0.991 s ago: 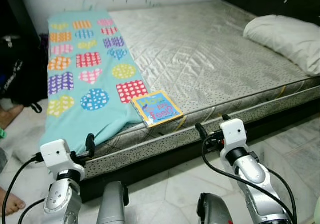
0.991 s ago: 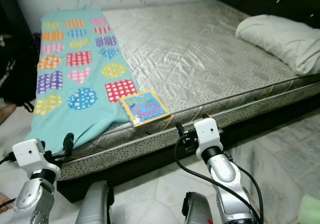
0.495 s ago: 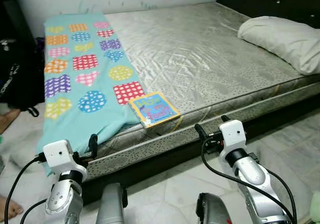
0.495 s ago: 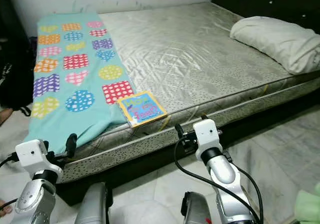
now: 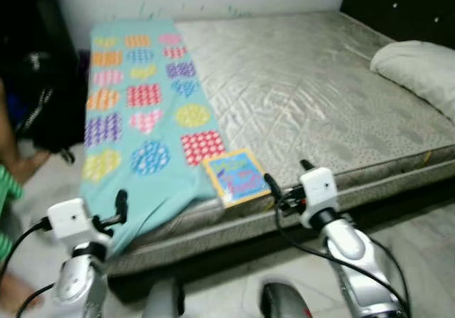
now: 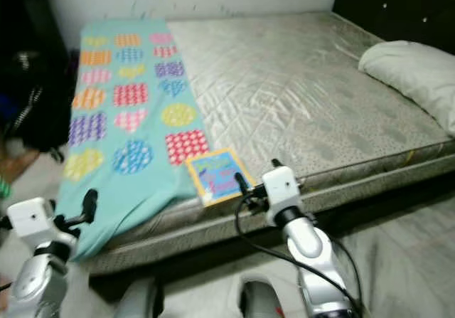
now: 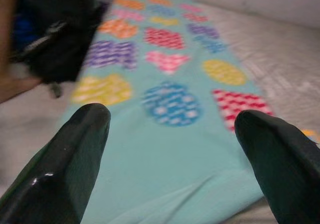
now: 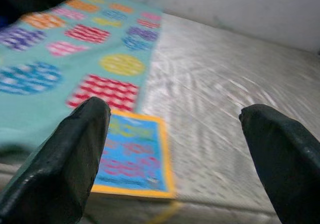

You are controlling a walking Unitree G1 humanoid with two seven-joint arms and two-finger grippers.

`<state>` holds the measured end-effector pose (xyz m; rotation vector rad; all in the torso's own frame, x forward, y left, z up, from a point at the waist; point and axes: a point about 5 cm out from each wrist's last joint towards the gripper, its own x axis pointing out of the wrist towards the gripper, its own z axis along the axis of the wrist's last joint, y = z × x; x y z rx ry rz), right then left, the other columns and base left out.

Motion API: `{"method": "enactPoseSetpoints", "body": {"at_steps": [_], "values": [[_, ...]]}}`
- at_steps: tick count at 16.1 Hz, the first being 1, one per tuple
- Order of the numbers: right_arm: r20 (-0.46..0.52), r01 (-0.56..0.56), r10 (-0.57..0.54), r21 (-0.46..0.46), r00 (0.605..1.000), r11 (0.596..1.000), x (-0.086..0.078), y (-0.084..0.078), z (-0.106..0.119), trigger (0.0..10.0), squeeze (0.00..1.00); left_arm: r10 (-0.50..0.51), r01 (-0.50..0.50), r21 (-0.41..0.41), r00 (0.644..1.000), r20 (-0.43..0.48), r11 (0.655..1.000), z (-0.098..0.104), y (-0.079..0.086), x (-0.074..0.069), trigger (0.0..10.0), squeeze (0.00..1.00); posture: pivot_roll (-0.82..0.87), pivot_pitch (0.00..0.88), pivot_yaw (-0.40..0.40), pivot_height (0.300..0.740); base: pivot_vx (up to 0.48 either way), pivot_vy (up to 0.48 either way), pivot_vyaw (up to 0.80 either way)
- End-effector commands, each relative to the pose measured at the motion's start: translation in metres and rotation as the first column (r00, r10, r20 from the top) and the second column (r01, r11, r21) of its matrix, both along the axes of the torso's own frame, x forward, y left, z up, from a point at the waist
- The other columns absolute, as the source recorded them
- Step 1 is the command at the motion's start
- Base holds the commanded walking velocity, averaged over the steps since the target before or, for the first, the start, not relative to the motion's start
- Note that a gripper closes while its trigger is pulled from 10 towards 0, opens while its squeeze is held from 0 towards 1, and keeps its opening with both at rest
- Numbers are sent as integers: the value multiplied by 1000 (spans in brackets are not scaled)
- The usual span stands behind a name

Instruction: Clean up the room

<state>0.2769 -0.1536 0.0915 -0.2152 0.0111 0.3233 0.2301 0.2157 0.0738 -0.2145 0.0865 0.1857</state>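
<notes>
A blue picture book with a yellow border (image 5: 238, 176) lies flat on the grey mattress (image 5: 313, 97), close to its front edge. Just beside it is the corner of a teal blanket with coloured hearts and spots (image 5: 142, 112), which hangs over the bed's left end. My right gripper (image 5: 287, 173) is held open at the mattress edge, just right of the book, with nothing in it. In the right wrist view the book (image 8: 132, 156) lies between and beyond the fingers (image 8: 65, 154). My left gripper (image 7: 172, 134) is open and empty, held low before the blanket's hanging corner (image 7: 165, 174).
A white pillow (image 5: 419, 65) lies at the bed's right end against a black headboard (image 5: 405, 1). A black bag (image 5: 43, 90) stands left of the bed, with a person's leg (image 5: 14, 154) beside it. Pale marble floor (image 5: 426, 225) runs along the bed's front.
The whole picture has shifted and blurred, so the camera has moved. The book now sits nearer my right gripper. Both grippers stay open.
</notes>
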Motion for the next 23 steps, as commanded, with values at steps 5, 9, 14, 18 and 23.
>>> {"method": "enactPoseSetpoints", "body": {"at_steps": [5,9,14,18,23], "values": [[-22,24,-24,-11,999,1000,-1,-9,-3,10000,0,-23,23,-25,999,-23,999,-4,-8,0,10000,0,-106,0,-20,577,347,0,0],[-43,15,-15,-7,999,1000,-2,-8,-6,10000,0,10,-13,-35,997,-73,999,-10,-7,1,10000,0,-105,0,-21,577,0,0,0],[-231,18,-26,-34,973,999,7,-3,-23,10000,0,-16,8,-40,979,-201,999,-23,-11,6,10000,0,-103,0,-13,577,0,0,0],[-363,21,-15,13,932,1000,5,6,-35,10000,0,-60,51,-39,965,-254,998,-27,-16,7,10000,0,-92,0,-3,577,0,0,0],[-388,-53,66,45,919,998,-9,17,-38,10000,0,-96,89,-35,959,-266,995,-25,-20,10,10000,0,-94,12,12,564,0,0,174]]}}
